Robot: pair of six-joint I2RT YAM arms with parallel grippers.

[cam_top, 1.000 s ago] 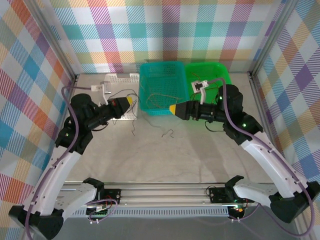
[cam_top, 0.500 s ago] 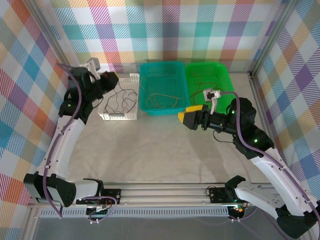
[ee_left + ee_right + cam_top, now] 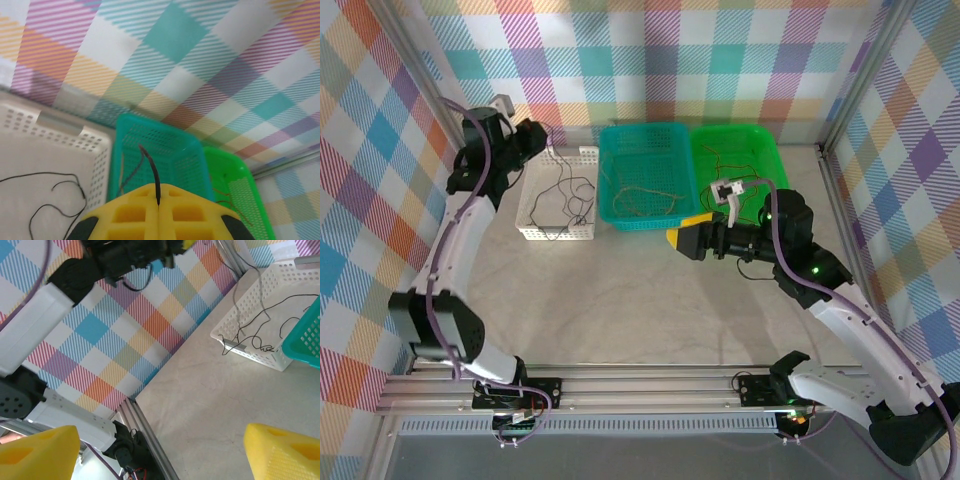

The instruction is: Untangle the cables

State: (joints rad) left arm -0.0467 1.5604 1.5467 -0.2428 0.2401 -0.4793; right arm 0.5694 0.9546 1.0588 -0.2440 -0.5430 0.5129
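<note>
Left gripper (image 3: 158, 194) has swung up over the white basket (image 3: 558, 234), clenched on one dark cable (image 3: 150, 167), while the right gripper (image 3: 682, 232) hangs spread wide and empty, so that strand looks separated.

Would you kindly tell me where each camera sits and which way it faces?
Top external: above and behind the bases, looking down on the table; left arm and right arm show.
Left wrist: high by the back wall, facing the teal basket; left gripper shut on a dark cable.
Right wrist: high over the table, facing leftward; open right gripper, left arm.
Both wrist views share the white basket.
</note>
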